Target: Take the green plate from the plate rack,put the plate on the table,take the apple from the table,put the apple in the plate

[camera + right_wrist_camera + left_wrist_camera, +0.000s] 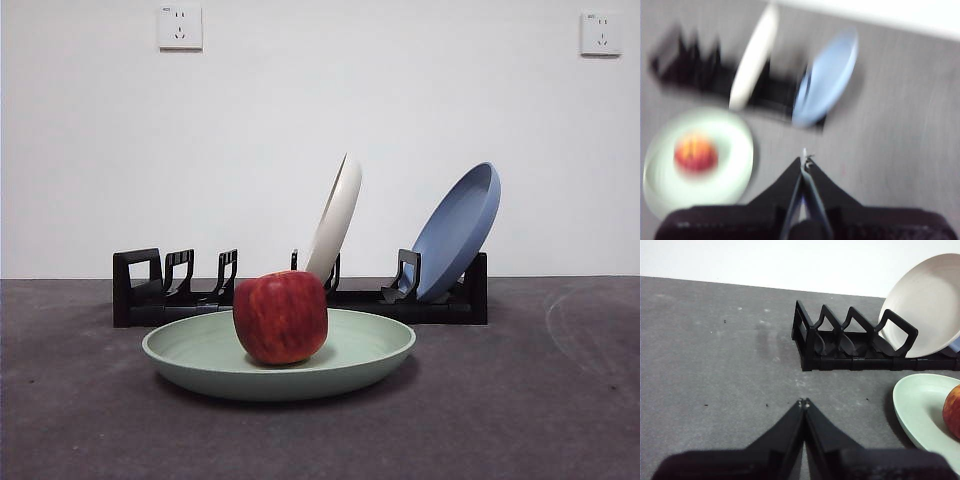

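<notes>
The green plate [200, 356] lies flat on the table [540, 400] in front of the plate rack [150, 300]. The apple [281, 316] stands in the plate, about at its middle. The plate [920, 407] and the apple [952, 410] also show at the edge of the left wrist view. My left gripper [804, 402] is shut and empty, over bare table beside the rack's empty end [840, 342]. My right gripper [805, 159] is shut and empty, high above the table, off to one side of the blurred plate [735, 165] and apple [695, 154]. Neither arm shows in the front view.
A cream-white plate [338, 215] and a blue plate [460, 230] lean in the rack. The rack's left slots hold nothing. Two wall sockets [180, 27] sit on the white wall behind.
</notes>
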Controlling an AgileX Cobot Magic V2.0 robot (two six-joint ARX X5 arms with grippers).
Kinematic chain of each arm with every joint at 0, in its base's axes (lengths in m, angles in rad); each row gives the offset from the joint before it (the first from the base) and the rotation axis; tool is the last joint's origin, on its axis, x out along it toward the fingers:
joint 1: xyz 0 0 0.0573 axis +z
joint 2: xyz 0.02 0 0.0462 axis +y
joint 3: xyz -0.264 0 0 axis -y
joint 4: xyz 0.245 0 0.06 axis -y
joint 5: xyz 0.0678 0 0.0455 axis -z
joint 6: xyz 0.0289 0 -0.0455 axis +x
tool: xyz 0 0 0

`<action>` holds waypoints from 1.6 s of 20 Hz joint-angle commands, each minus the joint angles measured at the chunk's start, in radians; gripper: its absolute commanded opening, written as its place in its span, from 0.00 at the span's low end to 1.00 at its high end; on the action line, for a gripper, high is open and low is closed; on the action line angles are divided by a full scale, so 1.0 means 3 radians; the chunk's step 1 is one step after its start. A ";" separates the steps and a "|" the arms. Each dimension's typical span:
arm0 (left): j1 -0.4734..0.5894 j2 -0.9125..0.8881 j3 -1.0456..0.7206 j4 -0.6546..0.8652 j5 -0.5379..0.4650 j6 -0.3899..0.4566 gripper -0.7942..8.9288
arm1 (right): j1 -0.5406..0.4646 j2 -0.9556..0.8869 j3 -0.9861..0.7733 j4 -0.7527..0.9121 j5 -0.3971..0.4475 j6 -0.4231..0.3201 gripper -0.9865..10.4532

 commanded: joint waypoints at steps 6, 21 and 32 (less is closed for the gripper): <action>0.0013 0.0001 -0.0024 0.0034 -0.0011 0.0032 0.08 | -0.1336 -0.0604 -0.1915 0.1556 -0.0678 -0.0189 0.09; 0.0013 0.0001 -0.0024 0.0036 -0.0011 0.0032 0.08 | -0.2274 -0.2682 -0.4238 0.2776 -0.0685 -0.0689 0.09; 0.0013 0.0008 -0.0024 0.0036 -0.0013 0.0032 0.08 | -0.2321 -0.3101 -0.4421 0.2653 -0.0992 -0.0696 0.09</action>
